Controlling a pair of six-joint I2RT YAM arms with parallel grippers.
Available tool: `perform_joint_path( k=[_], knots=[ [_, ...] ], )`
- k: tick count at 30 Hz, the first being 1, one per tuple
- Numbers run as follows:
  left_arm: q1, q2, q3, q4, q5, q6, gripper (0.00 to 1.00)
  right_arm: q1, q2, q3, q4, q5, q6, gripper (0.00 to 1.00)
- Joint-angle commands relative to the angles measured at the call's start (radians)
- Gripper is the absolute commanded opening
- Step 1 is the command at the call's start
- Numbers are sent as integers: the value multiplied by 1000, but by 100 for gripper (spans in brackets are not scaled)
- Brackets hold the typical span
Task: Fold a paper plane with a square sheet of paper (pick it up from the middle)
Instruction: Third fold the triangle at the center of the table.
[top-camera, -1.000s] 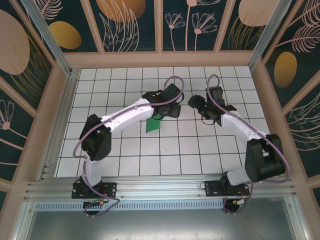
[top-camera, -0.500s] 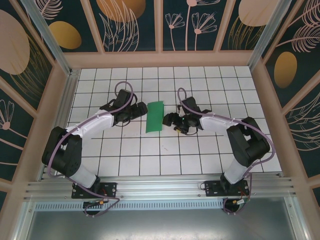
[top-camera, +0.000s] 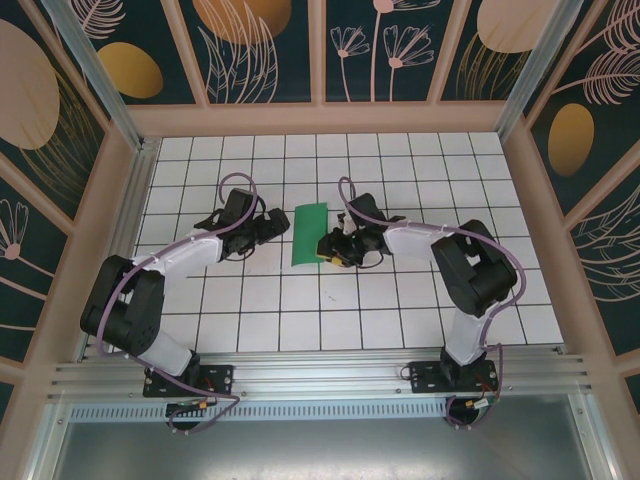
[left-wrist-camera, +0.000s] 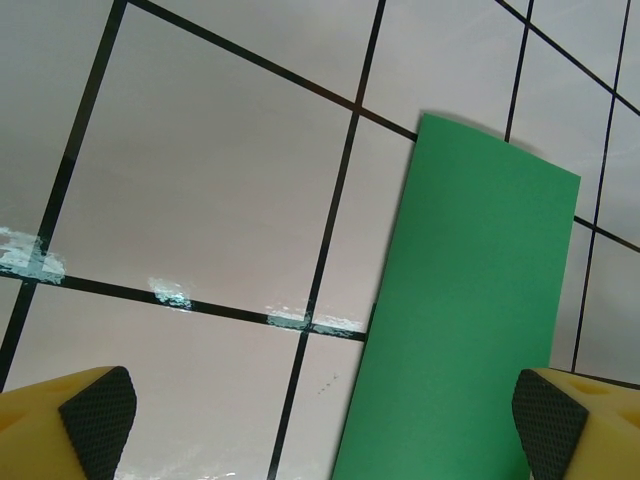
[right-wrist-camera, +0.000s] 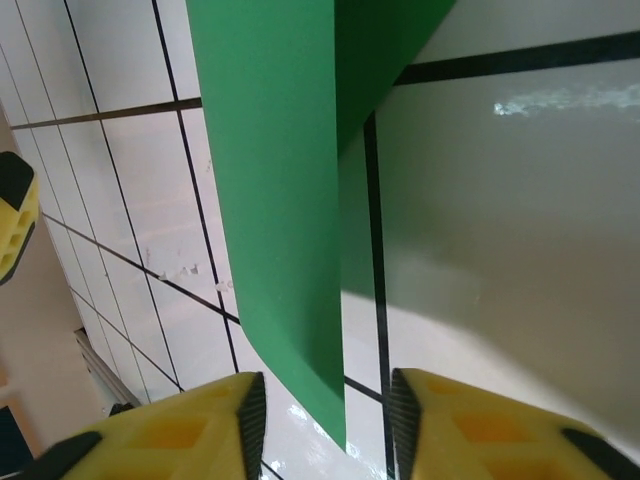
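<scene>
- The left gripper (top-camera: 278, 224) sits low over the tiled table (top-camera: 400, 300), just left of the paper. In its wrist view the two black pads (left-wrist-camera: 95, 408) stand at opposite lower corners, so the jaws are wide apart and hold nothing.
- The sheet of paper (top-camera: 309, 236) lies near the middle of the table, between the two grippers. It shows as a narrow green strip running near to far, so it appears to be folded in half already. In the left wrist view its left side lies flat on the tiles.
- The paper is likely very light, thin and limp. It would slide on the smooth tiles at a slight nudge, bend under its own weight if held by a corner, and take an unwanted crease if pinched hard.
- The best hold is probably midway along a long edge, with the other gripper pressing the strip down so that it cannot skate away.
- The right gripper (top-camera: 328, 247) is at the strip's right edge, toward the near end. In its wrist view that edge rises off the table, casting a shadow, and runs down between the yellow fingers (right-wrist-camera: 250, 425). The gap is narrow, with space on both sides of the paper, so the fingers seem not yet closed on it.
</scene>
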Motion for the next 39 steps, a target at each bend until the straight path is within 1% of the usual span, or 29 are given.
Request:
perform_joint_path(
  k=[1,6,9,12,15,17,18,20,21,24,27,34,39],
  knots=[
    [9,-18,-7,31,12,-7,98,7,20,28,19,-36,1,30],
    [9,-19,-12,62,54,5,98,1,-5,12,-18,-17,-3,9],
    [9,-21,-26,119,120,19,98,-11,-41,-13,-73,-12,-24,0],
    [8,-12,-53,230,235,6,93,-34,-75,-46,-154,-23,-55,0],
    [-9,17,-73,359,336,-31,84,-43,-106,-67,-255,-25,-103,0],
    [-30,50,-71,422,380,-51,79,-43,-124,-77,-309,-20,-124,0],
    [-44,67,-70,456,399,-66,75,-69,-133,-78,-333,-12,-131,0],
    [-73,101,-63,515,422,-92,69,-80,-141,-75,-359,0,-138,0],
    [-85,122,-55,537,432,-99,67,-85,-144,-72,-364,3,-140,0],
    [-109,184,-26,562,442,-113,56,-89,-144,-55,-372,-2,-139,0],
    [-118,218,-12,576,445,-120,50,-88,-133,-26,-373,-5,-140,0],
    [-127,302,24,573,472,-123,43,-85,-89,28,-374,-14,-144,0],
    [-127,336,47,488,422,-90,39,-80,-66,68,-384,-10,-143,0]
  ],
)
